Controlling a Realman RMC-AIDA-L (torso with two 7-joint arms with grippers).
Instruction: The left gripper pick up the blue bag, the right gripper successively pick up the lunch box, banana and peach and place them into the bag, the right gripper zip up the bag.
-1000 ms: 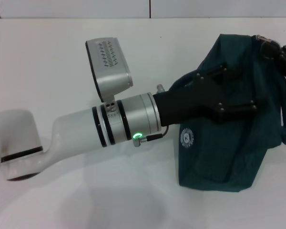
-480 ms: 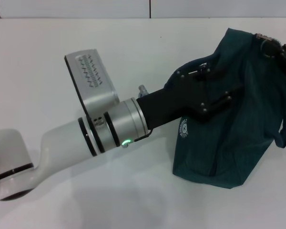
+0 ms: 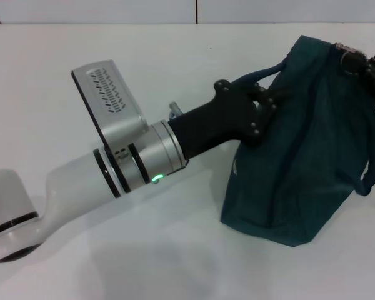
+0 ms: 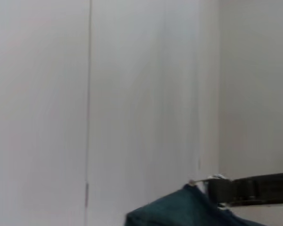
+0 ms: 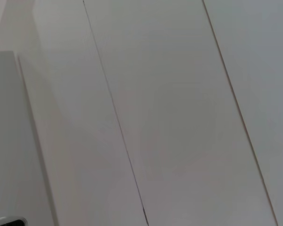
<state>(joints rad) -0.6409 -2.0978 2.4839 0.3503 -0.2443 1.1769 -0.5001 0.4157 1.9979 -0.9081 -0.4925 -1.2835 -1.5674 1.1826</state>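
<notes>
Two grippers are seen at the blue bag, which is stood on the white table toward the robot's right, its lower edge resting on the surface and its top leaned toward the far right corner of the head view. Open table surface is found on the left and in front of the bag; the far table edge is met by a pale wall. The left gripper (black claw on a silver wrist with a green light) is reached across from the left and is placed against the bag's upper left side, at a rolled handle. Whether its fingers are clenched on the handle or released cannot be told, since the fingertips are hidden against the dark fabric. The right gripper is seen only in part at the right frame edge, touching the bag's top corner beside a metal zipper part; its fingers are closed on the corner. In the left wrist view only a corner of the bag and the dark right gripper holding it are seen against the wall. The right wrist view shows only pale panels.
</notes>
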